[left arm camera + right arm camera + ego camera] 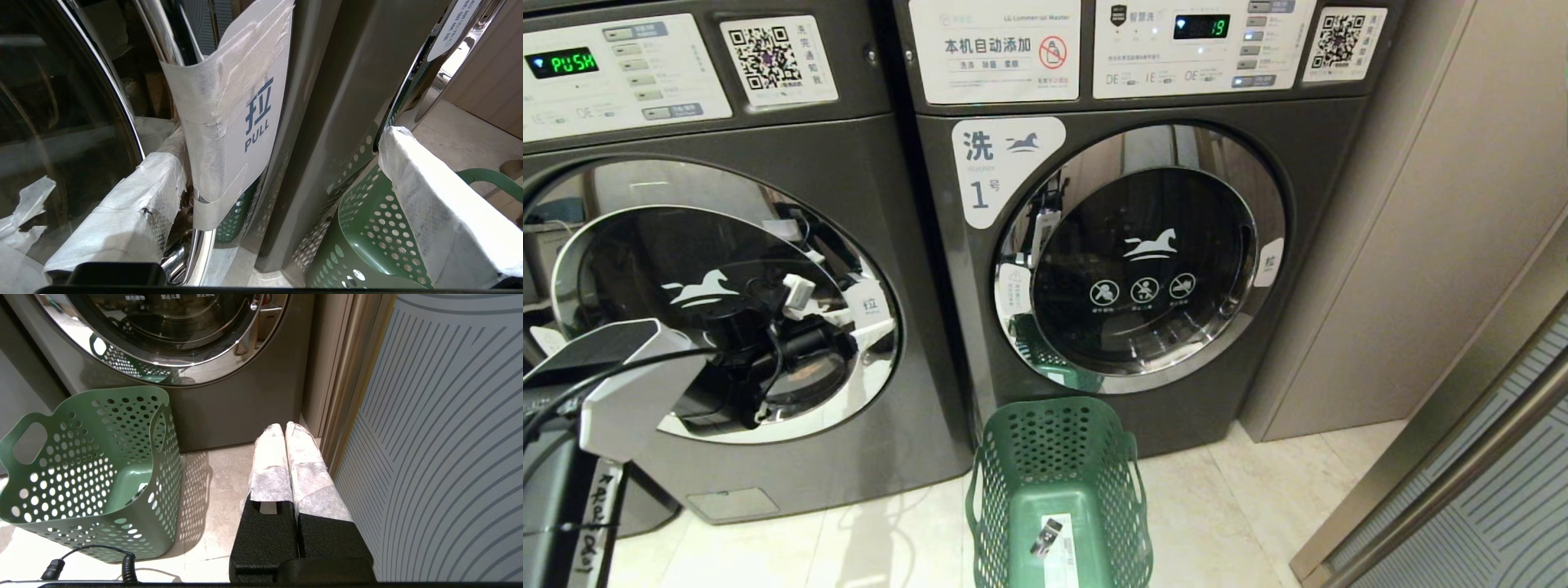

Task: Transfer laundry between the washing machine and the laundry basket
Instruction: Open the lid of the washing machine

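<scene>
The washing machine [849, 155] on the left has its round chrome-rimmed door [621, 237] shut, and its display reads PUSH. My left gripper [870, 327] is open at the door's right edge. In the left wrist view the gripper [282, 151] straddles the taped white PULL label [245, 122]: one wrapped finger [122, 216] lies against the glass, the other [429, 204] hangs over the laundry basket [367, 228]. The green perforated basket [996, 490] stands on the floor in front of the right machine with only a small tag inside. No laundry is in view. My right gripper [284, 428] is shut and empty, low beside the basket [122, 428].
A like machine labelled 1 [1339, 204] stands to the right with its door shut. Beyond it are a beige wall panel [1445, 245] and a striped panel [449, 437] close to my right gripper. A black cable [94, 559] of mine hangs over the pale tile floor.
</scene>
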Controlling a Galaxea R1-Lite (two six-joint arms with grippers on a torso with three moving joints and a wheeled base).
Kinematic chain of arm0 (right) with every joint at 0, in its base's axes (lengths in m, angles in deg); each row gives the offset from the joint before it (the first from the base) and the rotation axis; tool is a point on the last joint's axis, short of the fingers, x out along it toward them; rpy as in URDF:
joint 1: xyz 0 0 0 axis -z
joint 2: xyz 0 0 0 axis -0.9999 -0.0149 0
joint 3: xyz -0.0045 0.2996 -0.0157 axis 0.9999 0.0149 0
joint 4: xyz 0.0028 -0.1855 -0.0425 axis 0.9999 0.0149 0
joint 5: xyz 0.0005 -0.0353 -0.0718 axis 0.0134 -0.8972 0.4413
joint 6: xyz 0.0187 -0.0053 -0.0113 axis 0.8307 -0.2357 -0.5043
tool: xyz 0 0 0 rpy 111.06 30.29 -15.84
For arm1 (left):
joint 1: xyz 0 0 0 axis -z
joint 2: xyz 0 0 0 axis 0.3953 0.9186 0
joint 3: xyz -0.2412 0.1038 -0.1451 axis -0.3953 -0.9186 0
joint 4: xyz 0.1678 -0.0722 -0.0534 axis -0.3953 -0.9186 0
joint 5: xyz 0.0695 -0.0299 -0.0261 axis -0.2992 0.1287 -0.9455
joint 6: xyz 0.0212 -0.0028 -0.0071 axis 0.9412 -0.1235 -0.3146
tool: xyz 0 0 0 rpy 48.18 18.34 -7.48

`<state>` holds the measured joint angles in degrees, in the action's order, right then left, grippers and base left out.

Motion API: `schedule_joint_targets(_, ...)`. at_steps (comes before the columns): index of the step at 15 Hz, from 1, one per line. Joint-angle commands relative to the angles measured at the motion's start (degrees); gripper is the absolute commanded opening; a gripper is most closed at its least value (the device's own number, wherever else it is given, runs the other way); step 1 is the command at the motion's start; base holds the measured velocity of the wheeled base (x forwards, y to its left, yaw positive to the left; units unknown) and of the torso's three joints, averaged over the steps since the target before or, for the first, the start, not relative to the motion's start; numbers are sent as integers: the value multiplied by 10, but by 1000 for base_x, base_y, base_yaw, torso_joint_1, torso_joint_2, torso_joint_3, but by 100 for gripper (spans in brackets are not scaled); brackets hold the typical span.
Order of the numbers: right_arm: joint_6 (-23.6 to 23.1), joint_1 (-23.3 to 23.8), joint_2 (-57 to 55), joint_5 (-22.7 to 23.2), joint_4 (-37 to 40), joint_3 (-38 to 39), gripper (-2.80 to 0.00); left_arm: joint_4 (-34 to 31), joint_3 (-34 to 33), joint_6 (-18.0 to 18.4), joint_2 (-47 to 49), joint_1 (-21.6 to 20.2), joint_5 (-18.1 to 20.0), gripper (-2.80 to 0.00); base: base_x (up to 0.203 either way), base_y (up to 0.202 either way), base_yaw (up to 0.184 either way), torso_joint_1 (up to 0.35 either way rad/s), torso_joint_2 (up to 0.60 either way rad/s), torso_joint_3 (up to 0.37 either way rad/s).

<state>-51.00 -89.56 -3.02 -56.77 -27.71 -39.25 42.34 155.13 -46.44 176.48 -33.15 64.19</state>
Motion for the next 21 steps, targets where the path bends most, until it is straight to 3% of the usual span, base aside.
schedule_joint_targets(1,0,0,0,0,0,0,-280,5,8,-2,9,0,-5,0,0,0,0,0,0,0)
schedule_joint_targets(6,0,0,0,0,0,0,-280,5,7,-8,7,0,47,0,0,0,0,0,0,0)
schedule_joint_targets(13,0,0,0,0,0,0,-280,12,-12,-6,2,-8,55,0,0,0,0,0,0,0)
schedule_joint_targets(17,0,0,0,0,0,0,-280,19,-20,-6,4,-13,102,0,0,0,0,0,0,0)
schedule_joint_targets(21,0,0,0,0,0,0,-280,19,-16,-6,8,-13,103,0,0,0,0,0,0,0)
